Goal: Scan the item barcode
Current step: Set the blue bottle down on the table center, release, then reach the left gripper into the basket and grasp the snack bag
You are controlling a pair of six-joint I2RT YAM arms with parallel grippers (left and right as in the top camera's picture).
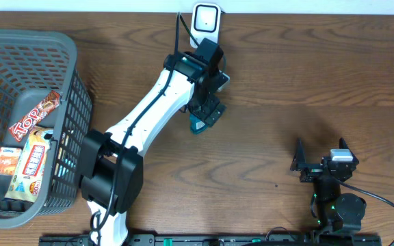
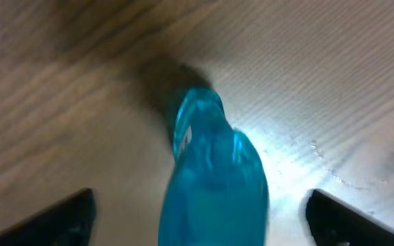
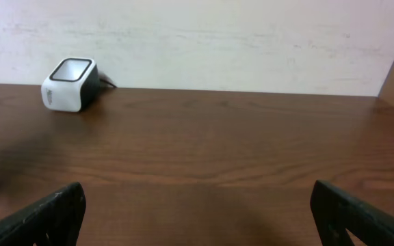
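Overhead: L arm stretches diag. across counter (image 1: 306,82). Left tool (image 1: 205,115) sits over blue item (image 1: 198,127), near white scanner (image 1: 205,18) at far edge.

Left wrist: item is translucent blue, lying on counter btwn fingers (image 2: 60,219). Fingers spread wide, neither touching it, nothing gripped.

Right tool (image 1: 321,152) at near-right, well apart from item, jaws wide, empty.

Grey basket (image 1: 74,82) at left edge w/ snack packs (image 1: 36,115) inside.

Right wrist: scanner seen far left, by wall.
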